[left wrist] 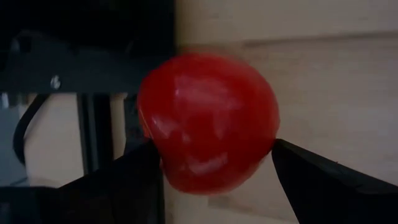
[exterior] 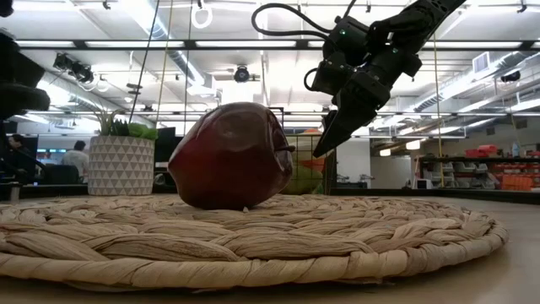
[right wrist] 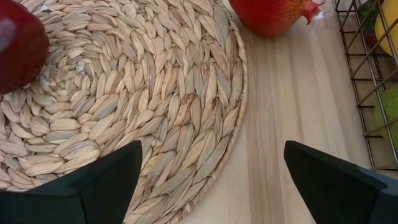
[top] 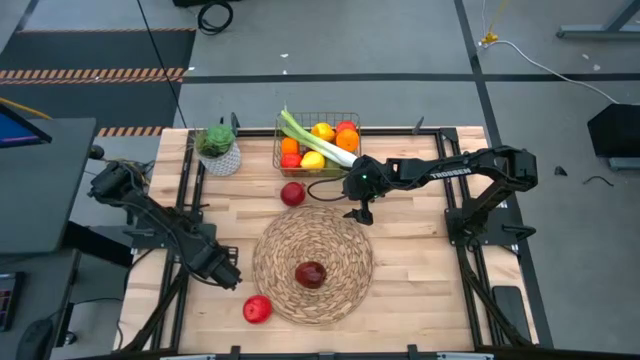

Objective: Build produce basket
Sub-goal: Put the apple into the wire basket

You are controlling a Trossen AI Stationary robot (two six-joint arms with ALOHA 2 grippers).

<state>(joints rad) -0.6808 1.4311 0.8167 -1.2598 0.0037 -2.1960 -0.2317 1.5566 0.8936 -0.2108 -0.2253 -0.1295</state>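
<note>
— So, where does the basket (top: 318, 143) sit?

— At the far edge of the table (top: 420, 280), about mid-width, just right of the white pot with the plant (top: 218, 148). It holds oranges, lemons and a red fruit, with the leek (top: 316, 139) lying slantwise across the top.

— And the rest of the produce?

— A dark red apple (top: 310, 274) rests near the middle of the round woven mat (top: 340, 240). A red pomegranate-like fruit (top: 292, 193) lies on bare wood between the mat's far rim and the basket, apart from both. A bright red apple (top: 257, 309) sits just off the mat's near-left rim, close to the table's near edge.

— What about the right gripper (top: 360, 213)?

— It hangs above the strip of bare wood at the mat's far-right rim, near the basket's near wall, fingers spread wide and holding nothing. In the low view it is well clear of the tabletop.

— The left one?

— The left gripper (top: 226, 272) is low at the left side, just beside the mat's left rim. Its wrist view shows the bright apple between its spread fingers (left wrist: 134, 180); whether they touch it I cannot tell.

— Open room?

— The right half of the table, near the front, is bare wood.
</note>
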